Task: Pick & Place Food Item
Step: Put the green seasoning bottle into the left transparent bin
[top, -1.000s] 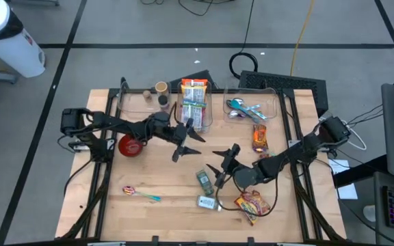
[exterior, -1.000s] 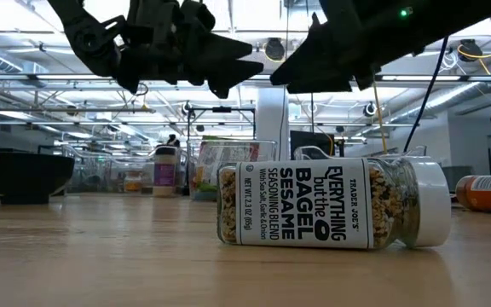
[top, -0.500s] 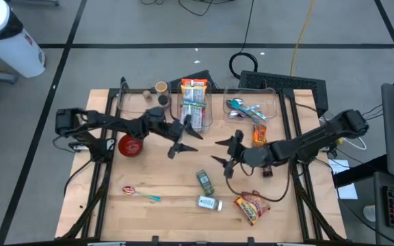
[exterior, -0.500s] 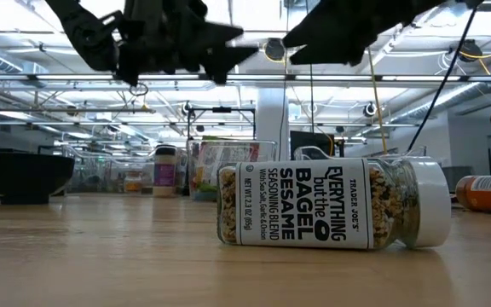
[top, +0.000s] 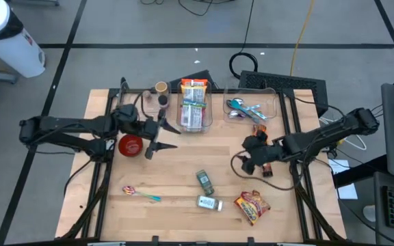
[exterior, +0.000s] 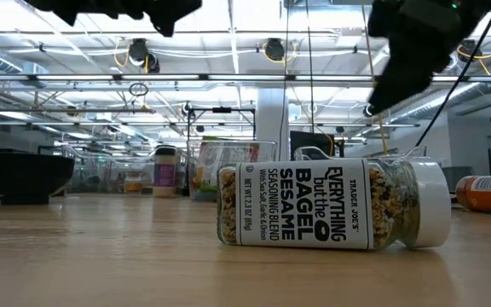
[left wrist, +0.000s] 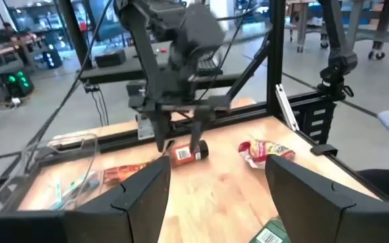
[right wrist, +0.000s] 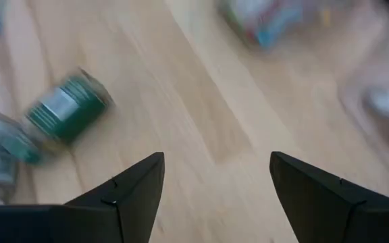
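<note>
A green jar (top: 204,180) and a seasoning jar (top: 209,203) lie on their sides on the wooden table (top: 183,171). A red snack bag (top: 252,206) lies flat near the front right. My left gripper (top: 160,145) is open and empty, above the table beside the red bowl (top: 131,145). My right gripper (top: 247,162) is open and empty, fingers pointing down, above the table right of the green jar. The right wrist view shows the green jar (right wrist: 69,108) blurred beyond the open fingers. The left wrist view shows an orange-labelled jar (left wrist: 184,154) behind my right gripper.
At the far edge stand a clear bin of snack bars (top: 194,102), a clear bin of utensils (top: 250,109) and two small bottles (top: 161,92). A coloured spoon (top: 139,194) lies front left. The seasoning jar (exterior: 331,203) fills the low view's middle.
My left gripper has drawn back toward the table's left edge and risen, staying open. My right gripper has pulled away from the green jar toward the table's right and far side and tipped its fingers downward, staying open. The jars and bag have kept still.
</note>
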Robot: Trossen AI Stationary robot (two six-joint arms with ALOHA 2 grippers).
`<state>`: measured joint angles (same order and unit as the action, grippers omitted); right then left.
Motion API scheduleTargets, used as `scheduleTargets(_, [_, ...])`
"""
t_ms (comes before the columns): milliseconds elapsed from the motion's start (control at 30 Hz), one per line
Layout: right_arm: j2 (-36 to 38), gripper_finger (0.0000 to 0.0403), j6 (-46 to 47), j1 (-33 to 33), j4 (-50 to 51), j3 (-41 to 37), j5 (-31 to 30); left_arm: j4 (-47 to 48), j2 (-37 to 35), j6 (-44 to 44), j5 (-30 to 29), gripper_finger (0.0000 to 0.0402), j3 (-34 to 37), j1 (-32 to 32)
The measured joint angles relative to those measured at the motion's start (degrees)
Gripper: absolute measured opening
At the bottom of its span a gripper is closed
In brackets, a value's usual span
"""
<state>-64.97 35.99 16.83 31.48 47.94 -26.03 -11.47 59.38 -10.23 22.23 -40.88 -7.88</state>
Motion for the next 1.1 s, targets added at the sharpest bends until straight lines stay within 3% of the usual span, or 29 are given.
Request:
scheduleTargets(300, [1.9, 0.0263, 7.8, -9.0, 22.1, 0.0, 7.0, 0.5, -1.1, -1.9, -8.6, 0.0250, 0.0, 3.9])
scheduleTargets(467, [1.9, 0.0263, 0.5, -13.8, 26.8, 0.0, 14.0, 0.8, 0.8, -1.4, -12.8, 0.0250, 0.0, 3.8])
scheduleTargets(633, [1.7, 0.0263, -2.6, -14.3, 23.8, 0.0, 12.5, 6.3, -2.0, -0.6, -12.6, 0.0250, 0.1, 5.3])
scheduleTargets(900, [1.2, 0.0263, -6.5, -13.3, 17.7, 0.0, 12.6, 22.2, -13.6, 5.3, -21.1, 0.0250, 0.0, 12.5])
scheduleTargets(1100, [1.3, 0.0263, -11.7, -13.4, 10.3, 0.0, 12.5, 34.9, -15.1, 18.8, -21.5, 0.0250, 0.0, 17.8])
